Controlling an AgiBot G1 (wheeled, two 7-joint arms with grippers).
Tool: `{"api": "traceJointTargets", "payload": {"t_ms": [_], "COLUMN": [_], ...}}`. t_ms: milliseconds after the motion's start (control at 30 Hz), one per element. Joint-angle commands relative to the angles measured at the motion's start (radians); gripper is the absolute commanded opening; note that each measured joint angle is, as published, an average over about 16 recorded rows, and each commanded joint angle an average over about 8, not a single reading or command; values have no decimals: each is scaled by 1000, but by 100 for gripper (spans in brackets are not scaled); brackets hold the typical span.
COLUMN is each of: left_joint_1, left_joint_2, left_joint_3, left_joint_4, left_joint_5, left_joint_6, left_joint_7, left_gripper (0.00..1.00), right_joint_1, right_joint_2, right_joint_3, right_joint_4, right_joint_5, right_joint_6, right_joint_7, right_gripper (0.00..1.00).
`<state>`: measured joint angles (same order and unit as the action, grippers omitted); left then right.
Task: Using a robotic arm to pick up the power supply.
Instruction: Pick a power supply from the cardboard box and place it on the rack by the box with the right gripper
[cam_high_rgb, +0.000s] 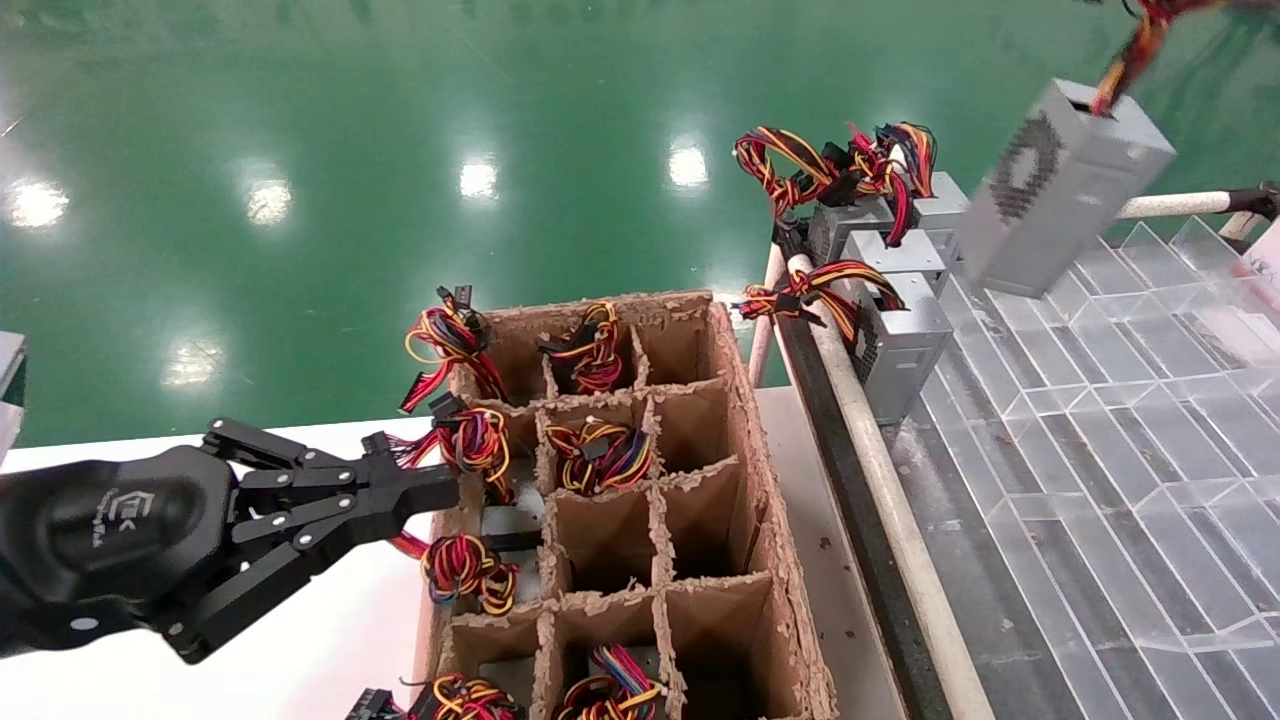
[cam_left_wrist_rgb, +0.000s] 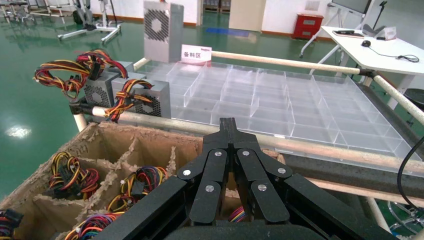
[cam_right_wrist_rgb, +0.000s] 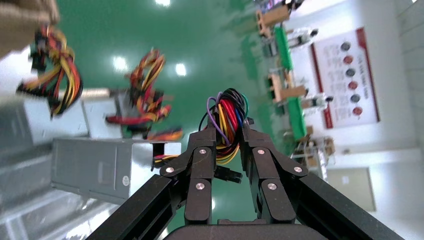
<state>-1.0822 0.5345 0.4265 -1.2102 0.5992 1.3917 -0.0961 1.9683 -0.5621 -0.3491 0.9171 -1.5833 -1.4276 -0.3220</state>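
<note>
The right gripper (cam_right_wrist_rgb: 227, 131) was clamped on the wire bundle (cam_right_wrist_rgb: 227, 117) of the power supply (cam_high_rgb: 1065, 185), which hung tilted in the upper right of the head view — above the clear tray (cam_high_rgb: 1120, 440). The left gripper (cam_high_rgb: 440, 490) sat lower left with fingers pressed together, empty — at the cardboard box (cam_high_rgb: 760, 470).

My left gripper (cam_high_rgb: 440, 490) sits low, fingers pressed together. My right gripper (cam_right_wrist_rgb: 229, 131) is raised, clamped on wires.

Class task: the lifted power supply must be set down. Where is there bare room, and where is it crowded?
The right gripper holds the power supply by its wires above the clear divided tray, whose cells are bare below the parked power supplies in its far corner. The cardboard crate's right column is bare; its left column, beside the left gripper, is crowded.
</note>
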Motion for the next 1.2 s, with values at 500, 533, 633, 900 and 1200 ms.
{"api": "traceJointTargets", "payload": {"t_ms": [500,533,633,900,1200], "left_joint_1": [0,0,0,0,0], "left_joint_2": [0,0,0,0,0], "left_joint_3": [0,0,0,0,0], "left_joint_4": [0,0,0,0,0], "left_joint_5": [0,0,0,0,0], "left_joint_6": [0,0,0,0,0], "left_joint_7": [0,0,0,0,0], "left_gripper": [0,0,0,0,0], "right_joint_1": [-3,-4,-2,8,24], "right_joint_2": [-103,-115,-151,-221,-252], "right_joint_3": [-39,-39,-37,-16,-25], "right_joint_4": [-421,-446,-518,-663,-753], "right_joint_5": [-54,-51,-40,5,-12], "right_joint_6": [54,56,60,55,113], "right_joint_7": [-275,-291,-336,-445,-519], "right_gripper": [0,0,0,0,0]}}
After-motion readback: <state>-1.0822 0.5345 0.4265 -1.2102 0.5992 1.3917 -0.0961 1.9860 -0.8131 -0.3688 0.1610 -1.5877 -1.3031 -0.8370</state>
